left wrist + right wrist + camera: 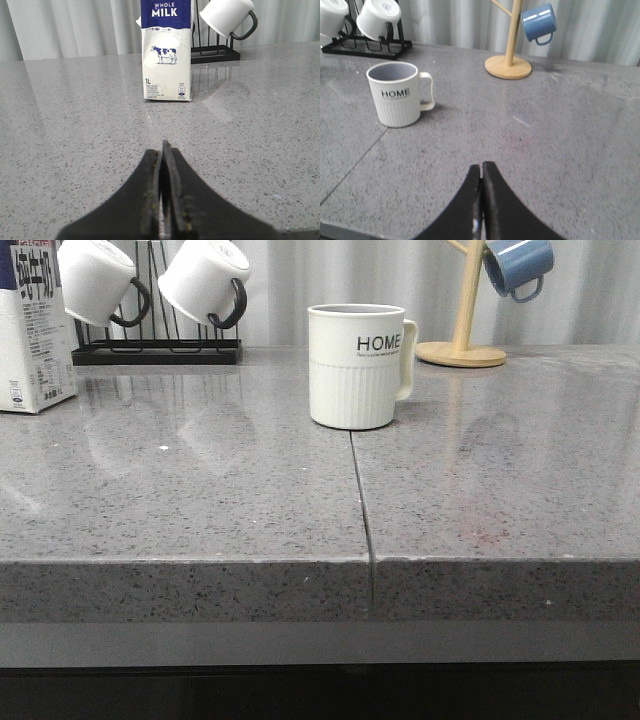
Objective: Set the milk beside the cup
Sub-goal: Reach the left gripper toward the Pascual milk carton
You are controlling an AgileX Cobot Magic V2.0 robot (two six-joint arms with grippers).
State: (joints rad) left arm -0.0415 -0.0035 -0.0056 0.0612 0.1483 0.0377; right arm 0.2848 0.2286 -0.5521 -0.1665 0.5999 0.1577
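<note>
Grey speckled stone makes up the worktop point(200, 500), with a thin seam running from its front edge back toward the middle, and pale pleated curtains hang behind it. Nearest in each wrist view are the robot's own dark fingers. The left hand point(162, 150) is clenched with nothing between its fingers, held low over bare worktop and pointing toward the milk, well short of it. The right hand point(481, 170) is likewise clenched and empty, over bare stone on the right side, apart from the cup.

Farther back, the cup point(357, 365) stands upright near the middle of the worktop, right at the far end of the seam, its "HOME" print facing forward and its cream handle to the right. The milk point(32, 330) stands upright at the far left, well apart from the cup; in the left wrist view its blue "WHOLE MILK" top and cow picture face the camera.

Beyond and just right of the milk, a black wire rack point(155, 350) holds two white mugs point(205, 280) with black handles, tilted mouth-down. At the far right stands a wooden mug tree point(462, 340) with a blue mug point(518, 265) hanging from a peg.
</note>
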